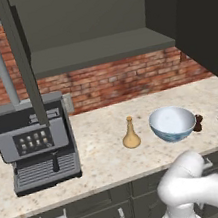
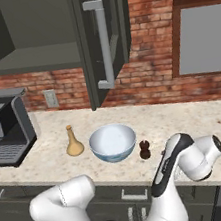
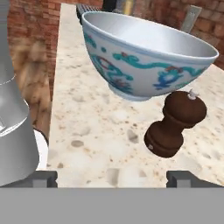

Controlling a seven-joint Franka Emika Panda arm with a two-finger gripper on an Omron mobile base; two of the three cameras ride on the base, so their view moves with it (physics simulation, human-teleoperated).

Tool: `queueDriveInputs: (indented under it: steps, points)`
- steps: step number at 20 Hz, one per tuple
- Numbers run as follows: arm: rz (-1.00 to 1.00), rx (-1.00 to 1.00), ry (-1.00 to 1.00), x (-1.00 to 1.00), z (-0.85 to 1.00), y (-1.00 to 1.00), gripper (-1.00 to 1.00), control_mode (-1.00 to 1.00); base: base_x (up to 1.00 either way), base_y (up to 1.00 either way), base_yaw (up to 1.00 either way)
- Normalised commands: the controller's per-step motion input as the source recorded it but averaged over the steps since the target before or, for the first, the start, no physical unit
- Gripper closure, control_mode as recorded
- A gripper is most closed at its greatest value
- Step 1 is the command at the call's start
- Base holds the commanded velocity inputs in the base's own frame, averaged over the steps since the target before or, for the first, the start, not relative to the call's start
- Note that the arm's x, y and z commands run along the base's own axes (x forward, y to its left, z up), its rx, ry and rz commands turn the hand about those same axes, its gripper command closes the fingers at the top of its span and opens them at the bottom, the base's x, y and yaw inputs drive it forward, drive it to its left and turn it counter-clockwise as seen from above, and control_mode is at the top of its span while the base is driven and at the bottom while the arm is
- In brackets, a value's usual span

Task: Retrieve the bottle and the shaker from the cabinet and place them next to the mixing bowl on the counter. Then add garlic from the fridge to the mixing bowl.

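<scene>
The dark brown turned-wood shaker (image 3: 175, 123) stands on the beige speckled surface (image 3: 87, 127) just beside the blue-patterned white bowl (image 3: 144, 57); the end effector (image 3: 112, 178) is spread wide, holding nothing.

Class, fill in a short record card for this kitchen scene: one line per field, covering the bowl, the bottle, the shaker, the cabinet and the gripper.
mixing bowl: upright on the counter, nothing inside
bottle: upright on the counter, beside the bowl on the coffee machine side, apart from it
shaker: upright on the counter, close to the bowl on its other side
cabinet: doors open, visible shelf bare
gripper: open, holding nothing, low near the shaker, facing it and the bowl
garlic: not yet in the bowl
</scene>
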Motion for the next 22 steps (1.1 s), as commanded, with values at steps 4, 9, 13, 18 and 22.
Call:
queueDriveInputs:
  steps: [4,9,13,18,22]
  points:
    - [0.00,-0.57,-0.14,-1.00,0.02,0.00,-1.00,-1.00,0.00,0.00,0.00]
    - [0.02,-0.61,-0.17,-1.00,0.03,0.02,-1.00,-1.00,0.00,0.00,0.00]
    - [0.05,-0.55,-0.02,-0.40,0.28,0.40,-1.00,-1.00,0.00,0.00,0.00]
    - [0.18,-0.47,-0.02,-0.07,0.52,0.82,-1.00,-1.00,0.00,0.00,0.00]
    - [0.33,-0.37,0.00,-0.16,0.27,0.97,-1.00,-1.00,0.00,0.00,0.00]
